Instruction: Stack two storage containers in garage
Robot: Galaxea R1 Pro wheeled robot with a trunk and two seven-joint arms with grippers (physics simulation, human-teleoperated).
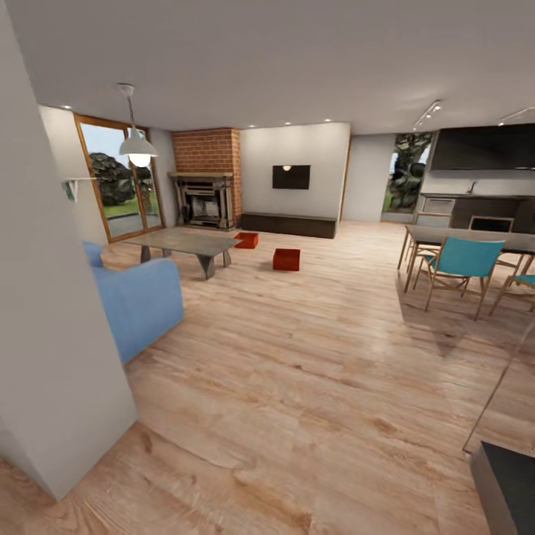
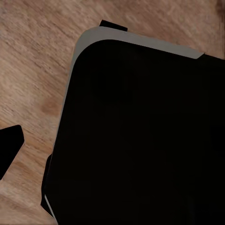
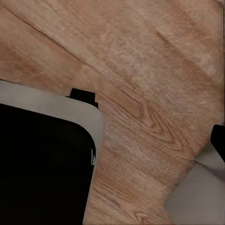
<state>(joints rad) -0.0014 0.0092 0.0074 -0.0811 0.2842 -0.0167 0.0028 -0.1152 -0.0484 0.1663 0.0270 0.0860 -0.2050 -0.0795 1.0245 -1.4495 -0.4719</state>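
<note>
The two storage containers stand on the light wood plank floor of the living room, far ahead in the head view. One orange-red bin point(image 1: 246, 240) sits by the far right end of the glass table point(image 1: 186, 243). The other bin point(image 1: 286, 259) stands a little nearer and to the right, out on open floor. Both are upright, open-topped and apart from each other. In the left wrist view one black fingertip point(image 2: 10, 145) shows over the planks beside my dark base point(image 2: 140, 136). A dark sliver point(image 3: 219, 140) sits at the frame edge in the right wrist view.
A white wall corner point(image 1: 52, 357) stands close on my left, with a blue sofa point(image 1: 137, 297) just past it. A dining table with teal chairs point(image 1: 461, 267) is on the right. Brick fireplace point(image 1: 206, 186) and wall TV point(image 1: 290, 177) lie beyond. A dark cabinet corner point(image 1: 509, 483) is at near right.
</note>
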